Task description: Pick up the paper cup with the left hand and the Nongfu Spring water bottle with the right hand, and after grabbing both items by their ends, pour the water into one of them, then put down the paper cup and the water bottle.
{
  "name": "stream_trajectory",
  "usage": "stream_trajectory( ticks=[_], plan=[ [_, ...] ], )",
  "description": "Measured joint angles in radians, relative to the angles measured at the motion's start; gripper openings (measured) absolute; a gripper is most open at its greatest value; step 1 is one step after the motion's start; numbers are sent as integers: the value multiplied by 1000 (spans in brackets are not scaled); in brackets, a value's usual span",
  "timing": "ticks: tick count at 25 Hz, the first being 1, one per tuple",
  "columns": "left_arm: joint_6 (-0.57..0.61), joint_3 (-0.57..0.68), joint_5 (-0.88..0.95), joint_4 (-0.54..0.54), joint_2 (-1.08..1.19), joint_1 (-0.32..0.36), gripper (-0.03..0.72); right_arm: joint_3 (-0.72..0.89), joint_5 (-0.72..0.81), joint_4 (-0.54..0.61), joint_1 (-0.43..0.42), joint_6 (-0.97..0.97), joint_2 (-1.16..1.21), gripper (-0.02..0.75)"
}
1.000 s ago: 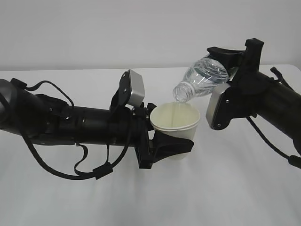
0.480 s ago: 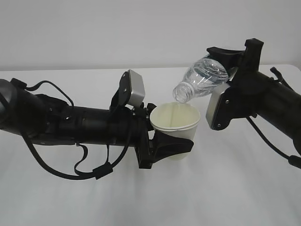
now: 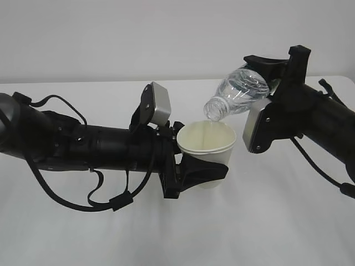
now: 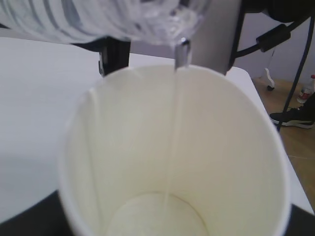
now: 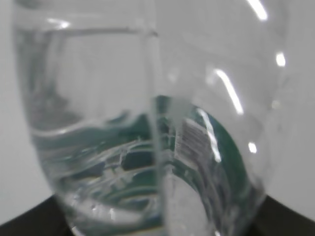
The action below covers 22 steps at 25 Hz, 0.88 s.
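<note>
Water (image 4: 173, 147) runs in a thin clear thread from the bottle's mouth down into the paper cup (image 3: 207, 145), and the scene reads from left to right as follows.

On the left, the left hand (image 3: 83, 147) reaches in low across the white table (image 3: 266, 221), black with looping cables and a grey square box (image 3: 157, 104) standing up near its front. Its pincer (image 3: 195, 160) is clenched around the paper cup, one black finger (image 3: 204, 172) wrapping the near side of the cup's lower wall while the rolled rim stands clear above it. The cup is upright and held off the table. From the left wrist view you look straight down into the cup's cream interior (image 4: 177, 162) (a shallow pool shows at the bottom), with the bottle's neck just above the far rim.

In the middle, the Nongfu Spring water bottle (image 3: 239, 92) is tipped neck-down to the left, its open mouth just above the cup's far rim and not touching it.

On the right, the right hand (image 3: 310, 119) comes in from the right edge, its grey ribbed box (image 3: 256, 128) hanging beside the cup. Its pincer (image 3: 273, 75) is closed on the bottle's base end, a black finger (image 3: 266, 62) lying over the top of the bottle. The right wrist view is filled by the clear bottle wall (image 5: 147, 128), the dark green label showing through the water inside.
</note>
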Motion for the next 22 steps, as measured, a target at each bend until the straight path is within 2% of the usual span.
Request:
stream_trajectory(
  ticks=[22],
  plan=[
    [0,0,5,0,0,0,473,0,0,-7,0,-2,0,419]
  ],
)
